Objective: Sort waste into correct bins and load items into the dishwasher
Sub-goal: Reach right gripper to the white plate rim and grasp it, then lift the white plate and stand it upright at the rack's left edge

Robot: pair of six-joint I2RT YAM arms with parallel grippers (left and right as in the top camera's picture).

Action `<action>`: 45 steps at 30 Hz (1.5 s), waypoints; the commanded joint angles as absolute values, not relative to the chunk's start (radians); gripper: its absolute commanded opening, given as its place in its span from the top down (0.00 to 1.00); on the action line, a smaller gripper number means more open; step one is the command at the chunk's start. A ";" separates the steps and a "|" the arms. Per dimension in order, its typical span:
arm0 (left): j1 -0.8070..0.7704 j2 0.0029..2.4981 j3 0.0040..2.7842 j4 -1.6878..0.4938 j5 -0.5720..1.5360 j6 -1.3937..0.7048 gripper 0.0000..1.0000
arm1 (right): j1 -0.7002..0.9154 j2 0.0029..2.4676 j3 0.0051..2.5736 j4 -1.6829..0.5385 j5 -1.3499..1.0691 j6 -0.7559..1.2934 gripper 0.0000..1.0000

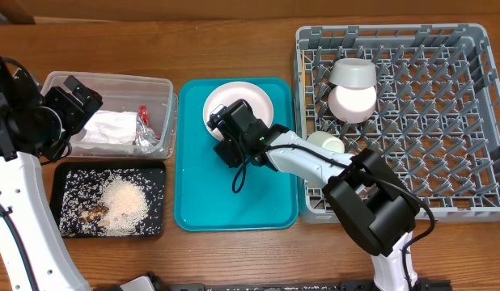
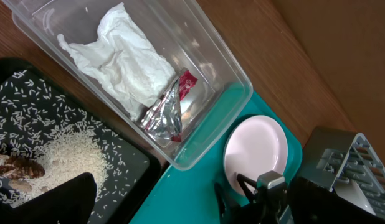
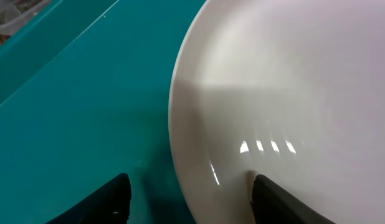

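Note:
The round white plate lies on the teal tray. My right gripper is open, its fingers straddling the plate's near rim, one over the tray and one over the plate. My left gripper hovers open and empty above the clear tub, which holds the napkin and foil wrapper. Rice with brown scraps lies in the black tray. The grey bowl, pinkish-white bowl and small cup sit in the grey dish rack.
The teal tray lies between the bins and the rack, close to both. The right arm reaches from the front right across the rack's near left corner. The left arm stands at the table's left edge.

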State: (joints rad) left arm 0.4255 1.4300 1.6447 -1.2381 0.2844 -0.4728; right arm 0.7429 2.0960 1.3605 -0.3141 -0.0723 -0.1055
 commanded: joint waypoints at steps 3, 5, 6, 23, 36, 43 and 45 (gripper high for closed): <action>0.426 1.425 1.663 -1.237 0.281 -0.483 0.00 | 0.745 2.101 1.365 -0.318 -0.080 -0.109 0.40; 0.426 1.425 1.663 -1.237 0.281 -0.483 0.00 | 0.745 2.102 1.362 -0.330 -0.074 -0.109 0.44; 0.426 1.425 1.663 -1.237 0.281 -0.483 0.00 | 0.745 2.102 1.358 -0.332 -0.062 -0.109 0.46; 0.426 1.425 1.663 -1.237 0.281 -0.483 0.00 | 0.747 1.982 1.430 -0.354 -0.215 -0.078 0.96; 0.426 1.425 1.663 -1.237 0.281 -0.483 0.00 | 0.514 1.553 1.462 -0.435 -0.511 0.112 0.96; 0.426 1.425 1.663 -1.237 0.281 -0.483 0.00 | 0.130 1.567 1.460 -0.430 -0.998 0.237 0.96; 0.426 1.425 1.663 -1.237 0.281 -0.483 0.00 | 0.064 1.591 1.460 -0.413 -1.065 0.270 0.96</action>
